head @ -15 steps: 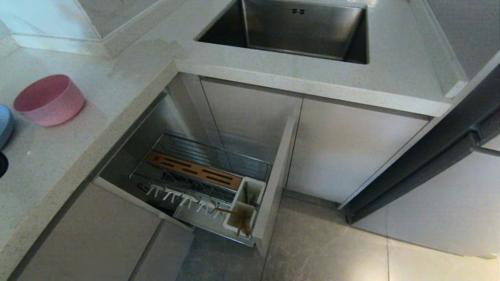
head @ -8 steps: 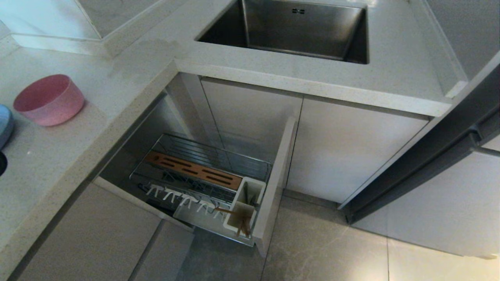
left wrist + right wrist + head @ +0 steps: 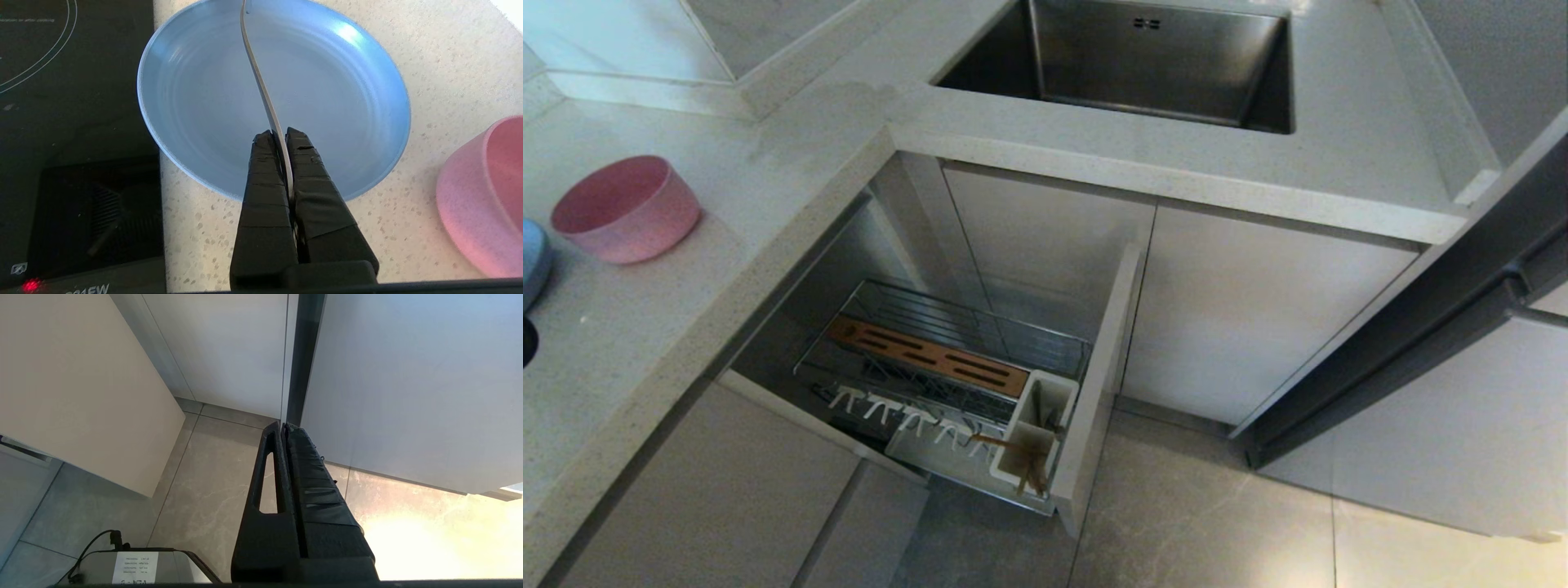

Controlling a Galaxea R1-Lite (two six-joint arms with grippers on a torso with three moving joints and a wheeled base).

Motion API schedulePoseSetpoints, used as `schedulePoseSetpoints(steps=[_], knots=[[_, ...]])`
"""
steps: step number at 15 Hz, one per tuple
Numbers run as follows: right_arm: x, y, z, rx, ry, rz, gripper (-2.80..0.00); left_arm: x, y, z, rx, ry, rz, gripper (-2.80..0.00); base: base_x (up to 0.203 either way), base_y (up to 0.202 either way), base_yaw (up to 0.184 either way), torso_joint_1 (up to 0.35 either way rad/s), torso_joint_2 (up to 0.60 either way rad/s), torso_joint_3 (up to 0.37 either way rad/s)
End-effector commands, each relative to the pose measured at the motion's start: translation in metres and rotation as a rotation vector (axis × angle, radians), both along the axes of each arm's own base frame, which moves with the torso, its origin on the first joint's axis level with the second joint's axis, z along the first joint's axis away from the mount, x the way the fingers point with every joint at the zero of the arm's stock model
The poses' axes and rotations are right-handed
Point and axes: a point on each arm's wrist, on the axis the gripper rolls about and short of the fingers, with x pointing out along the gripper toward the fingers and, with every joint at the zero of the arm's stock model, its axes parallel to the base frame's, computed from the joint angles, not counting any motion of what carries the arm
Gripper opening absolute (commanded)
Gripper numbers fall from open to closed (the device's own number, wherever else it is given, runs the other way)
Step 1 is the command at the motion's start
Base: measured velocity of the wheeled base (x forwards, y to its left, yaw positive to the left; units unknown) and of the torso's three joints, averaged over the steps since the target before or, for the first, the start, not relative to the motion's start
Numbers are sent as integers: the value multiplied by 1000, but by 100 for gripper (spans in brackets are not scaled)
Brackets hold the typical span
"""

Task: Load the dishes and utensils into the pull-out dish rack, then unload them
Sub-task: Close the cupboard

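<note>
While my left gripper (image 3: 278,136) clamps the spoon (image 3: 261,81) handle above the blue plate (image 3: 347,102) on the counter (image 3: 449,61), pink bowl (image 3: 486,196) beside, chopsticks (image 3: 1029,465) stand in the dish rack (image 3: 947,367) cup; right gripper (image 3: 282,428) hangs closed, empty.

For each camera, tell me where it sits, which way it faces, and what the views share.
Head: high, facing down at counter, sink and open rack; no arm shows.
Left wrist: behind left gripper, shut on spoon above plate.
Right wrist: behind shut right gripper, facing floor and cabinets.
Shared: head and left wrist both show the pink bowl and plate.
</note>
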Motion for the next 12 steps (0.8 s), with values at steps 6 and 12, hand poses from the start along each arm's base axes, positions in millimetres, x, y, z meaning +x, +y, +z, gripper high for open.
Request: schedulePoseSetpoints(steps=[6, 12], knots=[[0, 0, 0, 0, -1, 0, -280, 9, 3, -5, -25, 32, -44, -280, 0, 0, 0, 0, 0, 0], [0, 0, 0, 0, -1, 0, -280, 12, 5, 1, -12, 23, -50, 0, 0, 0, 0, 0, 0, 0]])
